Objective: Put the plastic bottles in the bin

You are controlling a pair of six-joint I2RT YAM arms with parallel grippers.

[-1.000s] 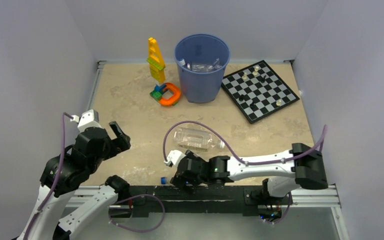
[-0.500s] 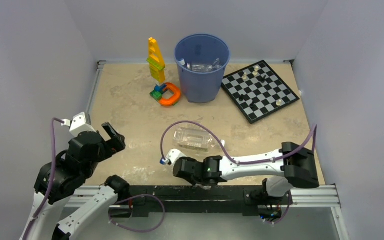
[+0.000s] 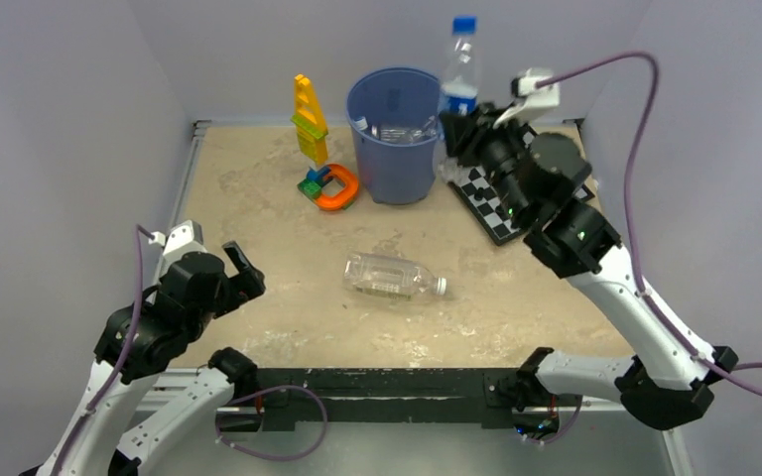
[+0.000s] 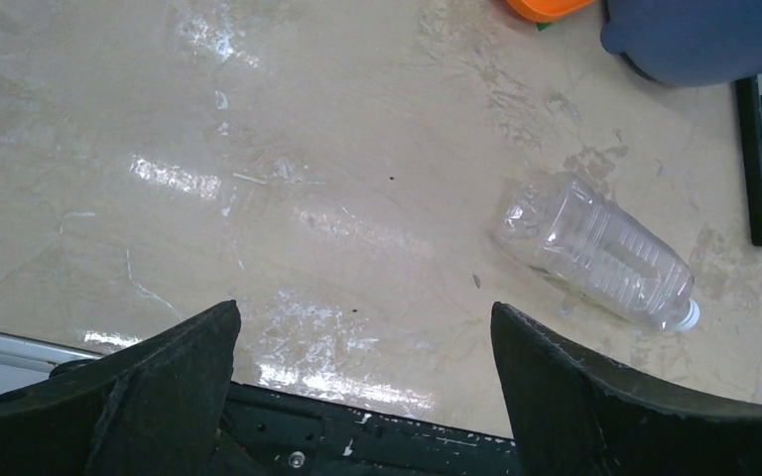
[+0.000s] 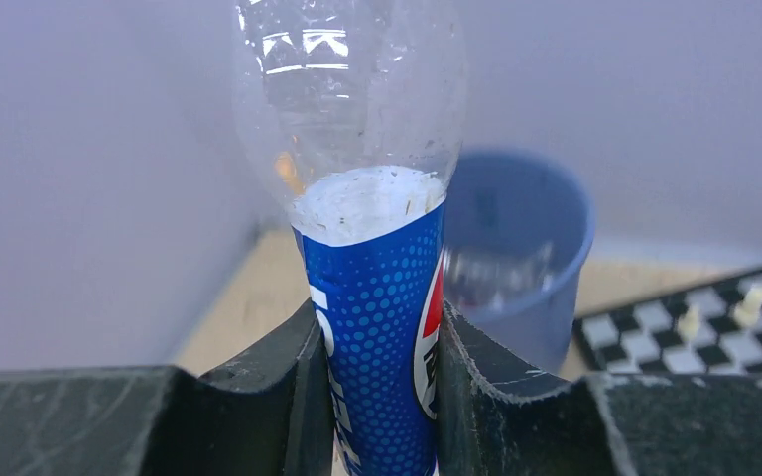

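Blue-labelled bottle stands upright, cap up, pinched at its label by my right claw, which is raised above the near corner of the chessboard. The blue bin sits just to that claw's left and lower, with its mouth open. I judge a short sideways carry clears the rim. My left claw gapes empty. A clear bottle lies flat ahead-right of it with its neck pointing right, and this arm is the nearer one.

Probably a robotics lab test cell: plain pale-grey panel walls box in a mottled beige tabletop. A bare metal rail carries the white-and-black robot arms, purple cables loop from their wrists, and a yellow toy-block tower stands far ahead of the left gripper.
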